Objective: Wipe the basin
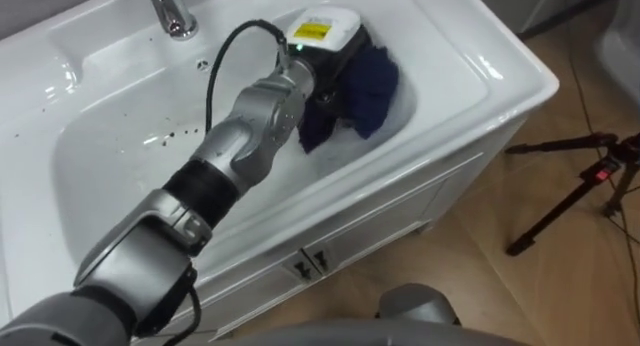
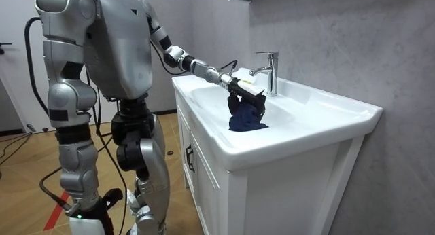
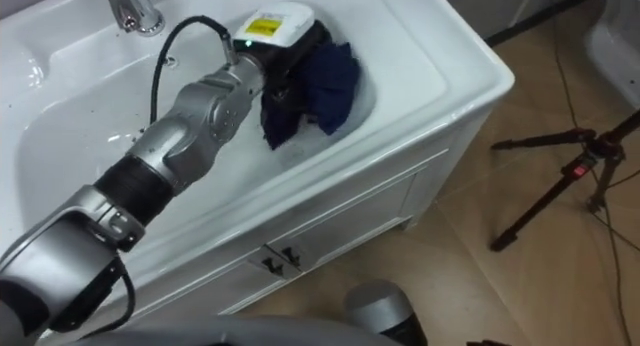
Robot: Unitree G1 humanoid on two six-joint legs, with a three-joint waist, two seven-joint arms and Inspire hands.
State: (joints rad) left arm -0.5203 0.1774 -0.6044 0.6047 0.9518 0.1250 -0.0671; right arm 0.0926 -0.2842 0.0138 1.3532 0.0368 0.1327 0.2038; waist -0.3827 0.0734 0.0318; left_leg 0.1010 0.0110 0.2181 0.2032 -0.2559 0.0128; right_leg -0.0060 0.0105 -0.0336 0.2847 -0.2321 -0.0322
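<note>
- Basin (image 1: 500, 81): one, white, sunk in a worktop over a cabinet (image 1: 400, 201).
- Tap (image 1: 170, 11): one, at the basin's far rim.
- Cloth (image 1: 378, 86): one, dark blue, bunched inside the basin's right end.
- Left hand (image 1: 335, 71): one, fingers curled round the cloth's top. Its forearm crosses the basin and hides part of the bowl.
- Tripod (image 1: 580, 186): one, on the floor right of the basin.

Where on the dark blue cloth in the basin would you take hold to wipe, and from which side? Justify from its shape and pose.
Grip the bunched top of the dark blue cloth, from the faucet side, as the left hand does. It is crumpled there into a graspable wad, while loose folds hang to the white basin, free to wipe.
</note>
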